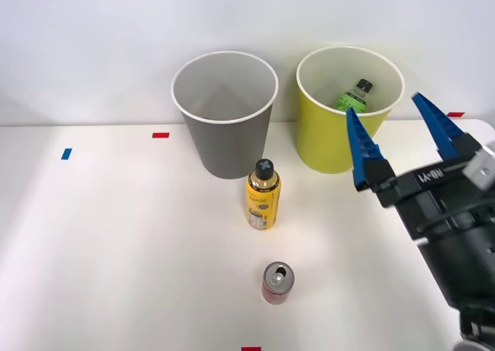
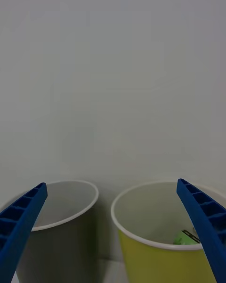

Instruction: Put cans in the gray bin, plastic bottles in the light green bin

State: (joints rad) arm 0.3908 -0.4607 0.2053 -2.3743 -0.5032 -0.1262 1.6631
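On the white table [image 1: 116, 250] the red can [image 1: 277, 281] stands nearest, with the yellow bottle [image 1: 264, 195] upright behind it at 12 o'clock. At 3 o'clock the right claw [image 1: 394, 127] hangs spread wide, pinching nothing. Farthest back, the gray bin [image 1: 225, 127] looks empty, and the light green bin [image 1: 340, 142] beside it holds the green bottle [image 1: 354, 96].

green bottle [image 1: 354, 95] in the light green bin [image 1: 325, 146]: just cap + upper part show, rest hidden by bin wall. in wrist view only a green label scrap [image 2: 187, 237] shows, partly behind a finger [image 2: 203, 221]. both bins' bases cut off there; gray bin [image 2: 61, 245] also partly behind the other finger. right arm runs off the front view's right + bottom edges. red can [image 1: 277, 283]: label too small to read. tape mark [image 1: 250, 349] cut by bottom edge.
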